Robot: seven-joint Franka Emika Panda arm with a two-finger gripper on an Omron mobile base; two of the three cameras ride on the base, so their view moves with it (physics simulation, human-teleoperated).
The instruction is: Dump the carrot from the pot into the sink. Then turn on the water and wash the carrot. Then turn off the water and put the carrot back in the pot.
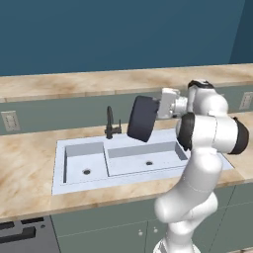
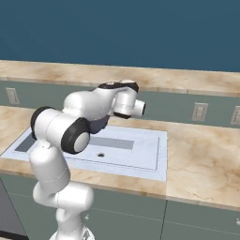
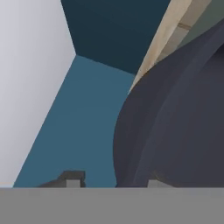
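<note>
My gripper (image 1: 158,109) is shut on the rim of the dark navy pot (image 1: 142,118), which hangs tipped on its side above the wider basin of the pale blue-grey sink (image 1: 59,168). In the hand view the pot's wall (image 3: 175,122) runs between my fingertips (image 3: 72,179). From the right base view, the pot (image 2: 99,124) peeks out dark under my arm, over the sink (image 2: 159,154). The black faucet (image 1: 109,123) stands behind the divider between the basins. The carrot is hidden, and the water is out of view.
Beige stone counter (image 1: 24,163) runs on both sides of the sink, with a wide stretch to the right (image 2: 201,159). Wall outlets (image 2: 199,111) sit on the backsplash. A dark stove edge (image 1: 20,232) lies at the lower left.
</note>
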